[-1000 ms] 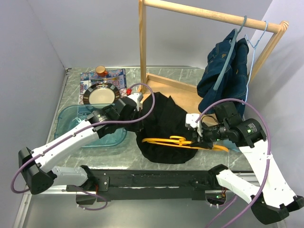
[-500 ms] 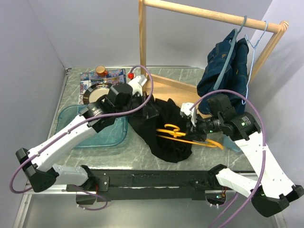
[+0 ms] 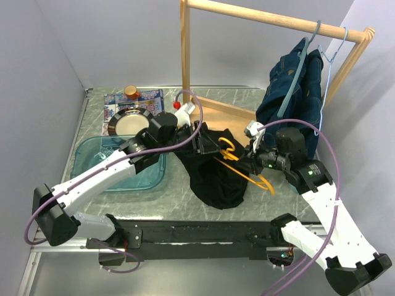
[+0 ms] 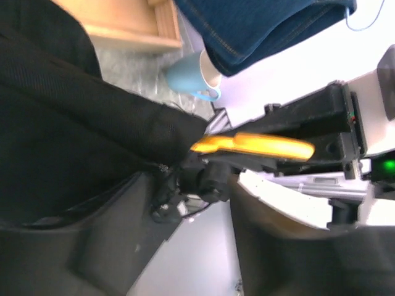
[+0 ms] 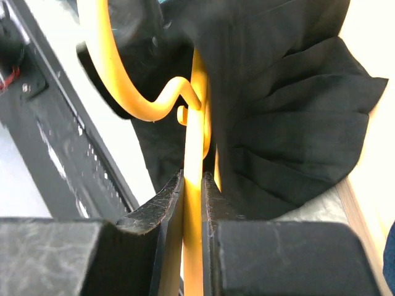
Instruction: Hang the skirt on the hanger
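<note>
Top external view: the wooden rack (image 3: 278, 21) stands at the back right with a denim garment (image 3: 295, 92) already hung on its rail. That garment crowds the end nearest the right arm, so a loaded hanger swung that way could snag on it.

The black skirt (image 3: 213, 176) is bunched in the middle, lifted between the two arms, with its lower part sagging toward the table (image 3: 166, 192). It lies against the hook end of the yellow hanger (image 5: 194, 203) rather than spread along the bar. That is the main risk: if the waistband is not properly caught, the cloth's own weight would pull it off and drop it in a heap.

The hanger is tilted and gripped on one thin bar only. A lopsided load could twist it in the grip, or tip it enough for the skirt to slide off the low end.

The right gripper (image 5: 193, 177) is clamped tight on that bar, with both fingers pressed against the yellow plastic and nothing else between them.

The left gripper (image 3: 199, 143) sits at the skirt's top edge, just beside the hook. On its wrist view the jaws stand partly apart, with black cloth lying along one finger. No fold is pinched, and it looks like loose contact.
</note>
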`<action>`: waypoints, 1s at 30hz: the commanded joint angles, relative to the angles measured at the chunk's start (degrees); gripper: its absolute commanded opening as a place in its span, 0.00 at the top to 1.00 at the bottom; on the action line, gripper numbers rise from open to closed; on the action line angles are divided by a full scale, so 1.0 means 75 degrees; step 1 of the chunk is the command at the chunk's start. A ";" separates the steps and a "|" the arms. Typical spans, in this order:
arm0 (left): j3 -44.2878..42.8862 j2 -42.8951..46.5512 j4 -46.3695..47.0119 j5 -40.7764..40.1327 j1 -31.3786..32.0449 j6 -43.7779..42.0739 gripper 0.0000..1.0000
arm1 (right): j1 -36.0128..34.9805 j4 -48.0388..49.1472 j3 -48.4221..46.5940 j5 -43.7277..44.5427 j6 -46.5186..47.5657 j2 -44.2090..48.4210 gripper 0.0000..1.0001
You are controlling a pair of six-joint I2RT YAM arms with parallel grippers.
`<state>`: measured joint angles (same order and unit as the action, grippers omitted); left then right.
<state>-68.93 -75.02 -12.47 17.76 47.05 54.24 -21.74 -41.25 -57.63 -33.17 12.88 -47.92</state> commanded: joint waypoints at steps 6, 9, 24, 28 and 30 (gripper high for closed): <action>0.0005 0.1096 -0.0912 0.1019 -0.0905 -0.2644 0.07 | 0.0413 0.2335 0.0570 -0.0593 -0.0721 -0.0360 1.00; -0.0348 0.1424 -0.2027 0.0493 -0.0929 -0.5209 0.01 | 0.0484 0.2535 0.0559 -0.0617 -0.0722 -0.0489 1.00; -0.0079 0.0443 -0.1479 0.0163 -0.0929 -1.2282 0.05 | 0.0484 0.1786 0.0102 -0.2256 0.1257 -0.1286 1.00; -0.0161 0.0031 -0.1595 0.0491 -0.0929 -1.2704 0.09 | 0.0484 0.1622 0.0043 -0.2514 0.1597 -0.1193 1.00; -0.0150 -0.0086 -0.1572 0.0725 -0.0929 -1.2716 0.11 | 0.0484 0.1470 0.0019 -0.2690 0.1843 -0.1134 1.00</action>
<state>-66.87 -75.72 -25.19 19.51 39.94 -35.81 -18.39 -30.30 -53.52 -47.68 21.45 -58.22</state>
